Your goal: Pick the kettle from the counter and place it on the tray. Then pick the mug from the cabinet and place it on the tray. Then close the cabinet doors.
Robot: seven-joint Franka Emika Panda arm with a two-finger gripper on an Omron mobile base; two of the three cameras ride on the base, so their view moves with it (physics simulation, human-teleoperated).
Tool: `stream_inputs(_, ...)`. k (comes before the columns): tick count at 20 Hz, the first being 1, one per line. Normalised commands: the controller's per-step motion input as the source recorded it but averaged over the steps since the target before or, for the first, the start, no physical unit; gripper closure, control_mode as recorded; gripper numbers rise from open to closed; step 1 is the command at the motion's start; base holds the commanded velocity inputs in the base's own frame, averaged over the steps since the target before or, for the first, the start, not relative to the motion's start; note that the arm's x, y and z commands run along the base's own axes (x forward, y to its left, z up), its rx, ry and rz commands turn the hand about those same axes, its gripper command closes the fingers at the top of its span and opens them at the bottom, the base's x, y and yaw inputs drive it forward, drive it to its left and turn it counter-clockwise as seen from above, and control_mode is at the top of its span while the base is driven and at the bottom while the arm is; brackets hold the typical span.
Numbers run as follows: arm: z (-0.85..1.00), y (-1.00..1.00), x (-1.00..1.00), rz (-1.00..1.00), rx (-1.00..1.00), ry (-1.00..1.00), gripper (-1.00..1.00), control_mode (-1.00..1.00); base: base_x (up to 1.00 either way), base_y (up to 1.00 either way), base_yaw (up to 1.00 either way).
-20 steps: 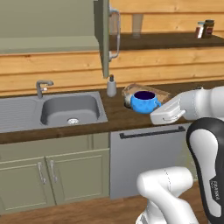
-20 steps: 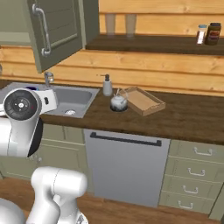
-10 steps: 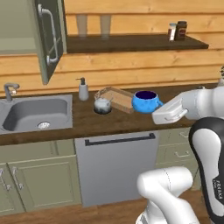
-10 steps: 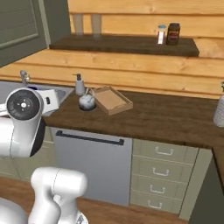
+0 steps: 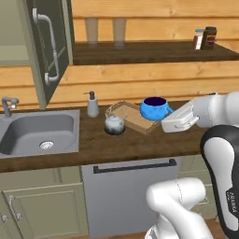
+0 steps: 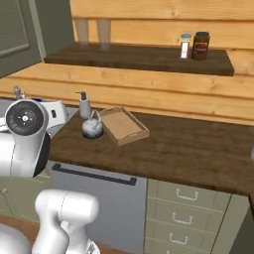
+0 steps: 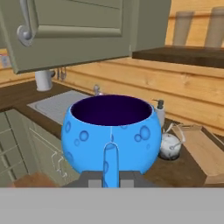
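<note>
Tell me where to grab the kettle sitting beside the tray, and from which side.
Grip the kettle by its thin arched wire handle, coming straight down from above. The handle stands upright over the knobbed lid, and the round body looks too wide and slippery for the jaws. The tray crowds one side.

Two base cameras sit behind the arm, left and right, looking forward and down; both take in the counter (image 5: 107,144) (image 6: 188,149), kettle (image 5: 114,124) (image 6: 92,127) and tray (image 5: 133,116) (image 6: 124,126). Hand camera looks along the gripper (image 7: 111,178), close on the mug (image 7: 111,133) directly ahead, kettle beyond it.
</note>
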Motion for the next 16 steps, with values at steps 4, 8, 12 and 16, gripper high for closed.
stream_inputs(4, 0.00, 0.00, 0.00, 0.00, 0.00, 0.00, 1.00, 1.00, 0.58, 0.00, 0.00)
stream_inputs(8, 0.00, 0.00, 0.00, 0.00, 0.00, 0.00, 1.00, 1.00, 0.50, 0.09, -0.07)
stream_inputs(12, 0.00, 0.00, 0.00, 0.00, 0.00, 0.00, 1.00, 1.00, 0.46, 0.00, -0.06)
stream_inputs(16, 0.00, 0.00, 0.00, 0.00, 0.00, 0.00, 1.00, 1.00, 0.36, 0.02, -0.08)
